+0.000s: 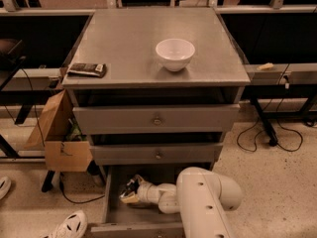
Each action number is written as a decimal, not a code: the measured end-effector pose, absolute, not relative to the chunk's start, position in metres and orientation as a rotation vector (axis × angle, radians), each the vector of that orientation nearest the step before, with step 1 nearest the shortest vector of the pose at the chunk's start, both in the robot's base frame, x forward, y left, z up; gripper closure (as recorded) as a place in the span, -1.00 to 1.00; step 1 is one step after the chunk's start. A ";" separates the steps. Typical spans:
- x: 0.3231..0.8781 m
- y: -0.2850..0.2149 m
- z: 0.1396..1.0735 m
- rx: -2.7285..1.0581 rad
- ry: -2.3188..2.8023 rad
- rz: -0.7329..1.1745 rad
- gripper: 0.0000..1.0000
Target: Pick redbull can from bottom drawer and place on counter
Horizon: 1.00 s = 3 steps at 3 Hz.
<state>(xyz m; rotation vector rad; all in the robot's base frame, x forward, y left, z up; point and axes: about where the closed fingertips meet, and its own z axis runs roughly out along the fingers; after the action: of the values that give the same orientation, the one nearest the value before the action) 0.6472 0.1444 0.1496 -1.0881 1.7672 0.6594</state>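
Note:
The bottom drawer [115, 217] is pulled open below the two upper drawers. My gripper [129, 191] is reaching into it from the right, low over the drawer's left part, with my white arm [203, 197] in front of the cabinet. I cannot make out the redbull can apart from the gripper; it may be hidden or merged with the gripper's tip. The counter [129, 38] is the grey cabinet top above.
A white bowl [175, 53] stands on the counter right of the middle. A flat dark packet [87, 69] lies at its front left corner. A cardboard box [59, 143] leans left of the cabinet. A shoe [69, 226] and cables [267, 138] are on the floor.

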 end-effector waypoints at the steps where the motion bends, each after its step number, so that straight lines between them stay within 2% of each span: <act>1: 0.636 0.127 0.170 -1.071 1.757 0.637 1.00; 3: 0.598 0.078 0.236 -1.121 1.725 0.602 1.00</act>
<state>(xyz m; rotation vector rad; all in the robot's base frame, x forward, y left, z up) 0.5977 0.0781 0.2356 -1.1212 1.7247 0.6021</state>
